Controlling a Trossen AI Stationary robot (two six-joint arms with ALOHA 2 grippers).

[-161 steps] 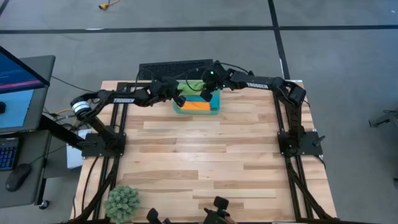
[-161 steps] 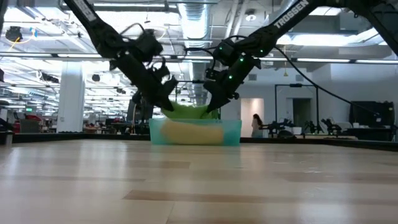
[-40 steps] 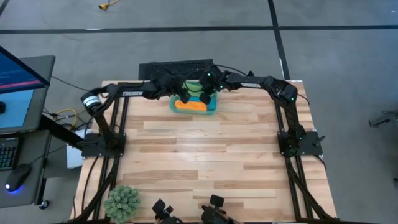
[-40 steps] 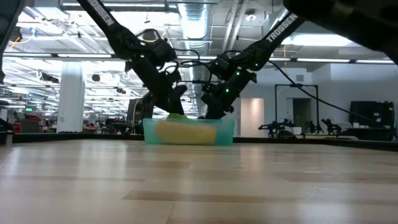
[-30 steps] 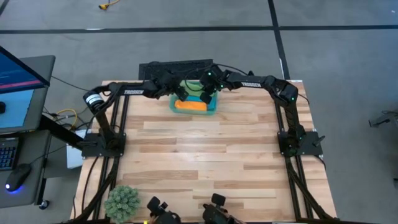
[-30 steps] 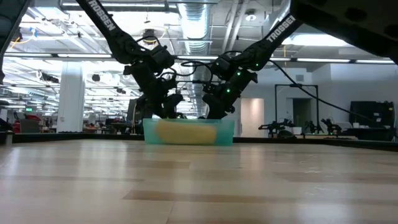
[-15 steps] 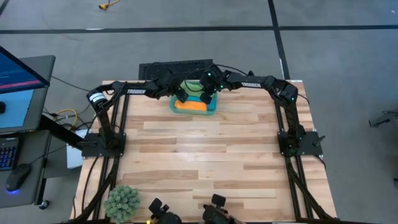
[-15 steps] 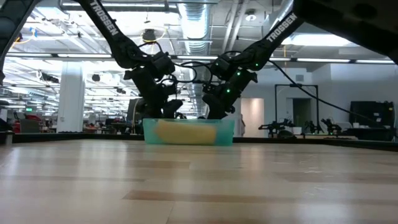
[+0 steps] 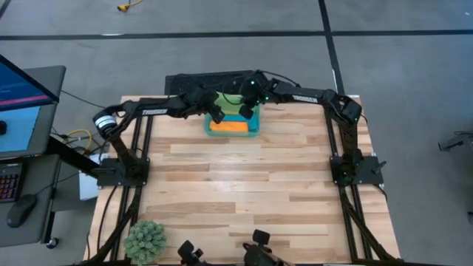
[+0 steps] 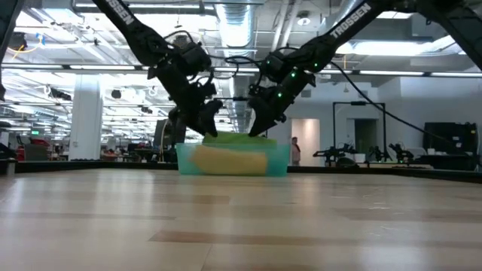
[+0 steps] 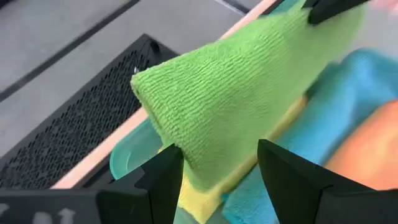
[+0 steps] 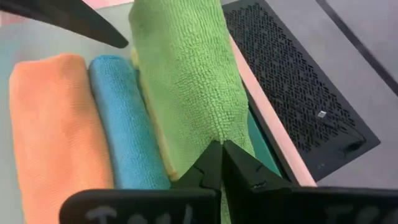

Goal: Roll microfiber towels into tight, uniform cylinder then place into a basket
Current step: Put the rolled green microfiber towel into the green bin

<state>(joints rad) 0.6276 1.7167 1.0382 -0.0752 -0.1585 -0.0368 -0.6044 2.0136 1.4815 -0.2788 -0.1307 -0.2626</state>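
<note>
I've got the green roll (image 12: 186, 81) pinched at one end by the right gripper (image 12: 219, 163), left gripper (image 11: 217, 165) spread around the other end, so it stays level over the basket (image 9: 255, 130) at the table's far edge, above yellow, beside blue and orange.

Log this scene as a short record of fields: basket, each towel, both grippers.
basket: at the table's far edge, beside a black grate
orange towel: rolled, in basket
blue towel: rolled, next to orange
yellow towel: under the green one, mostly hidden
green towel: rolled, resting on top, not fully seated
left gripper: open, fingers either side of the green roll's end
right gripper: shut, at the green roll's other end
</note>
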